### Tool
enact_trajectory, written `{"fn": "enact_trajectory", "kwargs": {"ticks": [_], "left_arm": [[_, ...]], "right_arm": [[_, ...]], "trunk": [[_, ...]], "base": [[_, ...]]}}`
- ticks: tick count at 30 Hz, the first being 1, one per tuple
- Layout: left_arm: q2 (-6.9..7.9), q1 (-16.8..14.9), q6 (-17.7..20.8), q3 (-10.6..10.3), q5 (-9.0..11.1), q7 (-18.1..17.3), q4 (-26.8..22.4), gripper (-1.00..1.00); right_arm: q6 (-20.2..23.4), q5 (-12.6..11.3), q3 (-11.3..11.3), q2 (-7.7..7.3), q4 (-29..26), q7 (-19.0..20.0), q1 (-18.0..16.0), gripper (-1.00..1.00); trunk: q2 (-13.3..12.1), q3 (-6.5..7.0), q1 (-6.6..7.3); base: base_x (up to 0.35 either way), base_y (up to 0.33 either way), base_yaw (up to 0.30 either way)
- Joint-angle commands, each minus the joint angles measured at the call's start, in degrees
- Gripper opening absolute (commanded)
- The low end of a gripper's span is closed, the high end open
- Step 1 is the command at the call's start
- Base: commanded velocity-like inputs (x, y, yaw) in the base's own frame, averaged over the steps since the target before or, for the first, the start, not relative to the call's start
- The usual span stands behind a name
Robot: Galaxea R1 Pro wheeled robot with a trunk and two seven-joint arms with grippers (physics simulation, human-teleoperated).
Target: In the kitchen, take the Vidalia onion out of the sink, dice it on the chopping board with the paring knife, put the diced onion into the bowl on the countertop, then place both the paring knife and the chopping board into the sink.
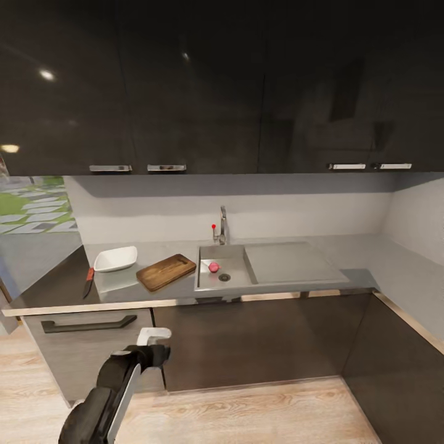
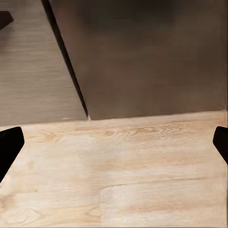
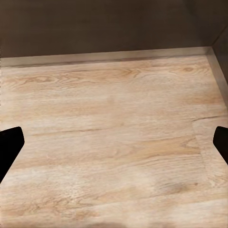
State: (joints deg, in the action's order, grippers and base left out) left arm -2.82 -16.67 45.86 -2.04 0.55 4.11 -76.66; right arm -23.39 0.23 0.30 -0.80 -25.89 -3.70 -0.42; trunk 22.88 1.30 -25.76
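The Vidalia onion (image 1: 213,267), small and reddish, lies in the sink (image 1: 234,280) beside the round drain. Left of the basin the dark brown chopping board (image 1: 166,271) rests on the grey countertop (image 1: 123,285). The white bowl (image 1: 115,258) stands further left, and the red-handled paring knife (image 1: 89,282) lies near the counter's left end. My left arm (image 1: 120,385) hangs low in front of the cabinets, well below the worktop. My left gripper (image 2: 114,147) is open over the wood floor with nothing between its fingers. Likewise my right gripper (image 3: 114,147) is open above bare planks.
A chrome tap (image 1: 221,227) with a red-tipped lever rises behind the basin, and a flat drainboard (image 1: 290,262) joins it on the right. Dark wall cabinets (image 1: 222,86) hang above. Lower cabinet fronts (image 1: 259,339) and a drawer handle (image 1: 89,324) face me; the counter turns a corner at the right.
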Motion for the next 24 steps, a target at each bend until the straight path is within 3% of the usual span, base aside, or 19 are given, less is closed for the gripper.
{"fn": "enact_trajectory", "kwargs": {"ticks": [1, 5, 8, 11, 15, 17, 21, 23, 24], "left_arm": [[-0.49, -1.3, 0.3, -1.2, 0.0, 0.3, -0.5, 1.00], [-1.21, -6.2, 0.3, -4.3, 0.1, 0.4, -0.9, 1.00], [-1.37, -9.6, 1.0, -5.3, 0.1, 0.4, -0.8, 1.00], [-1.53, -14.7, 6.7, -5.8, 0.1, 0.4, -0.8, 1.00], [-2.05, -18.9, 10.3, -5.9, 0.2, 0.4, -0.8, 1.00], [-3.19, -22.3, 11.3, -5.9, 0.2, 0.5, -0.4, 1.00], [-4.68, -29.1, 11.9, -5.9, 0.2, 0.6, 4.0, 1.00], [-5.17, -33.8, 12.0, -6.0, 0.2, 0.6, 8.9, 1.00], [-5.49, -39.0, 12.0, -6.0, 0.2, 0.6, 15.6, 1.00]], "right_arm": [[-0.2, 0.0, 0.0, -0.01, 0.0, -0.2, 0.0, 1.00], [-0.2, 0.0, 0.0, -0.01, 0.1, -0.2, 0.0, 1.00], [-0.2, 0.0, 0.0, 0.00, 0.5, -0.2, 0.0, 1.00], [-0.2, 0.0, 0.0, 0.04, 0.8, -0.2, 0.0, 1.00], [-0.2, 0.0, 0.0, 0.16, 0.9, -0.2, 0.0, 1.00], [-0.2, 0.0, 0.1, 0.28, 0.9, -0.2, 0.0, 1.00], [-0.2, 0.0, 0.1, 0.34, 1.0, -0.2, 0.0, 1.00], [-0.2, 0.0, 0.1, 0.35, 1.0, -0.2, 0.0, 1.00], [-0.2, 0.0, 0.1, 0.34, 1.0, -0.2, 0.0, 1.00]], "trunk": [[0.0, -0.03, -0.02], [0.0, -0.03, -0.02], [0.0, -0.03, -0.02], [0.0, -0.03, -0.02], [0.0, -0.03, -0.02], [0.0, -0.03, -0.02], [0.0, -0.03, -0.02], [0.0, -0.03, -0.02], [0.0, -0.03, -0.02]], "base": [[0.000, 0.000, 0.000], [0.000, 0.000, 0.000], [0.000, 0.000, 0.000], [0.000, 0.000, 0.000], [0.000, 0.000, 0.000], [0.000, 0.000, 0.000], [0.000, 0.000, 0.000], [0.000, 0.000, 0.000], [0.000, 0.000, 0.000]]}}
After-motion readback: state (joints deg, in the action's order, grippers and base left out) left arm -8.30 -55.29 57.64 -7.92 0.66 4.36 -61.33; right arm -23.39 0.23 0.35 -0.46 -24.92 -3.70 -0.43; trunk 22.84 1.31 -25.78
